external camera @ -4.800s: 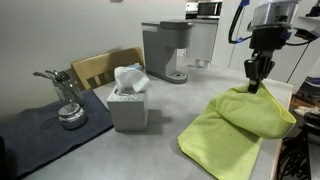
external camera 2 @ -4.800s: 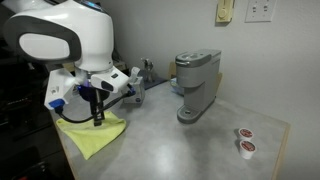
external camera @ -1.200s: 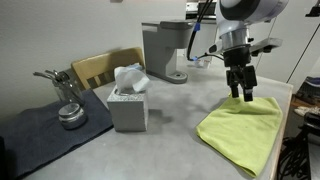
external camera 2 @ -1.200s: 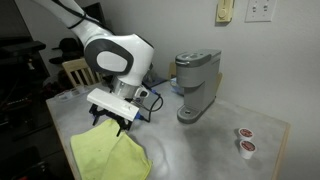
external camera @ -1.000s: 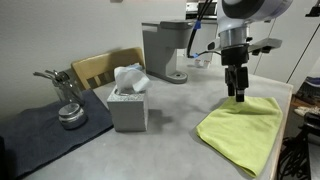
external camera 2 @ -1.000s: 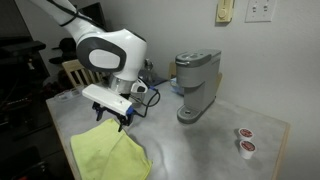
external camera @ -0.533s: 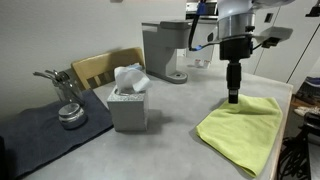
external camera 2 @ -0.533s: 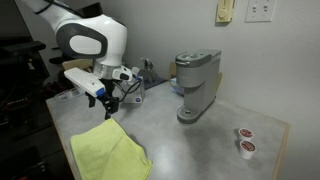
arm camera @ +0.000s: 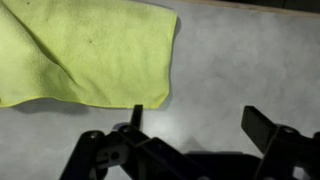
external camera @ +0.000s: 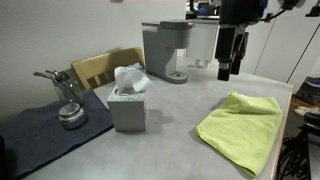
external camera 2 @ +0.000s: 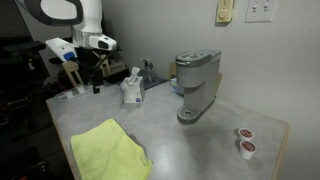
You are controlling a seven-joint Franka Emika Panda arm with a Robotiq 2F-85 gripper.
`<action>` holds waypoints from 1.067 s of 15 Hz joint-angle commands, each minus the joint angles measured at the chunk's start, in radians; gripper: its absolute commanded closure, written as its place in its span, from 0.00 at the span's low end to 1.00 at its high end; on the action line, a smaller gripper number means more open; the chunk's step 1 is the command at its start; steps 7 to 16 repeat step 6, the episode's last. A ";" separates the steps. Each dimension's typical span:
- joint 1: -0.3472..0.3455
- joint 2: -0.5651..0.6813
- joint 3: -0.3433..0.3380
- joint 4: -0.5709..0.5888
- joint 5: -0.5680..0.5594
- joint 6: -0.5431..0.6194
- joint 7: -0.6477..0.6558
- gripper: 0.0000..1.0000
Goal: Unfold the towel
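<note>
Mat (external camera: 40, 135), dark, covers the left end of the table (external camera: 150, 150) in an exterior view, and a cup of metal utensils and a small round jar stand on it. Behind it a wooden chair back (external camera: 100, 68) shows above the table edge. Next comes a grey tissue box (external camera: 128, 108) with a white tissue poking from its top. A coffee maker (external camera: 165, 50) stands farther back, near the wall. Right of that, the gripper (external camera: 225, 72) hangs in the air, pointing down, well clear of the table. The yellow-green towel (external camera: 245, 125) lies below it and to its right, on the right end of the table. The towel lies nearly flat, with its far edge slightly raised, and nothing touches it.

In an exterior view from another side, the arm (external camera 2: 75, 15) is at the top left. The towel (external camera 2: 108, 150) lies at the near left corner of the table, a soft crease running across it. The tissue box (external camera 2: 132, 90) and the coffee maker (external camera 2: 198, 85) come next. Two small pods (external camera 2: 245, 140) sit near the right edge.

In the wrist view the towel (arm camera: 90, 55) fills the upper left, with a low ridge in the cloth. The gripper (arm camera: 192, 115) comes in at the bottom. Its jaws are spread wide, with only bare table between them and nothing held.
</note>
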 commanded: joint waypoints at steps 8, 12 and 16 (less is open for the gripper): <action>0.006 -0.085 -0.004 0.001 -0.007 -0.030 0.138 0.00; 0.006 -0.085 -0.004 0.001 -0.007 -0.030 0.138 0.00; 0.006 -0.085 -0.004 0.001 -0.007 -0.030 0.138 0.00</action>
